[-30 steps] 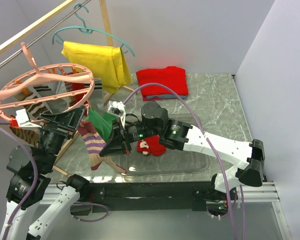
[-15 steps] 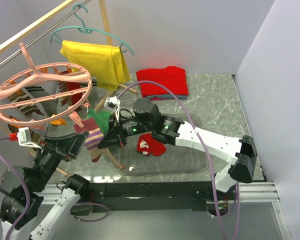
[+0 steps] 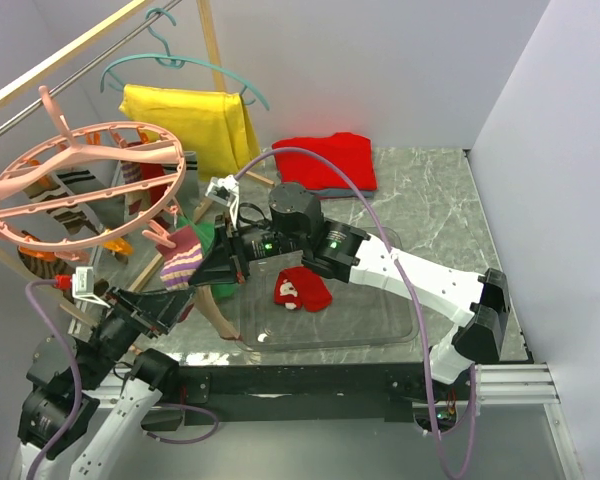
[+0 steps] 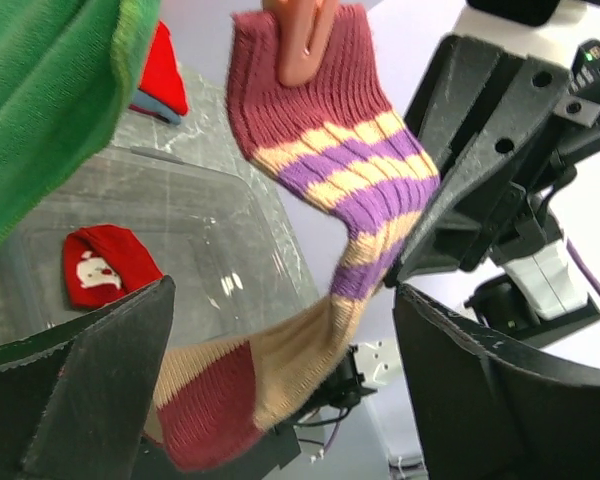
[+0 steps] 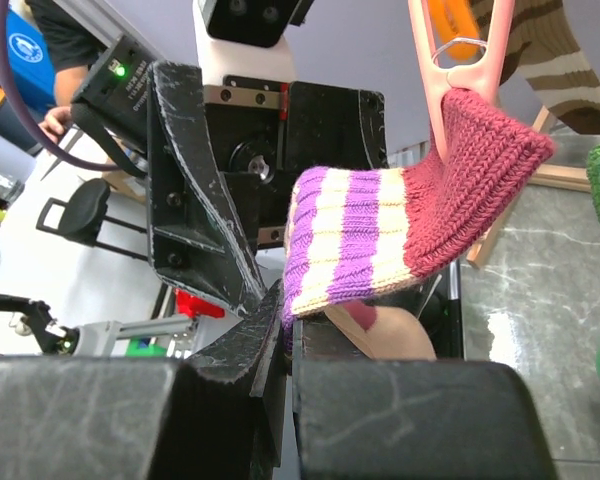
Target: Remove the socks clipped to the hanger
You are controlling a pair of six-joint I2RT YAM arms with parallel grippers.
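Observation:
The pink ring hanger (image 3: 80,148) hangs at the upper left, with several socks clipped under it. A maroon, tan and purple striped sock (image 3: 181,258) (image 4: 340,170) (image 5: 380,240) hangs from a pink clip (image 4: 300,40) (image 5: 458,75). My right gripper (image 3: 212,280) (image 5: 290,330) is shut on that sock's purple-striped middle. Just below, my left gripper (image 3: 172,302) (image 4: 280,370) stands wide open, and the sock's toe dangles between its fingers without being pinched. A red sock with a white figure (image 3: 300,290) (image 4: 105,265) lies in the clear tray (image 3: 380,322). A green sock (image 3: 208,238) (image 4: 40,100) hangs beside the striped one.
A yellow shirt (image 3: 195,125) hangs on a teal coat hanger (image 3: 180,65) from the metal rail. A folded red garment (image 3: 325,160) lies at the back of the marble table. The rack's wooden leg (image 3: 150,270) slants past the left gripper. White walls close in the right and back.
My left gripper has left the hanger's rim and dropped down under the striped sock. The hanger barely moved. The right gripper stays shut on the sock, which is slack and bent.

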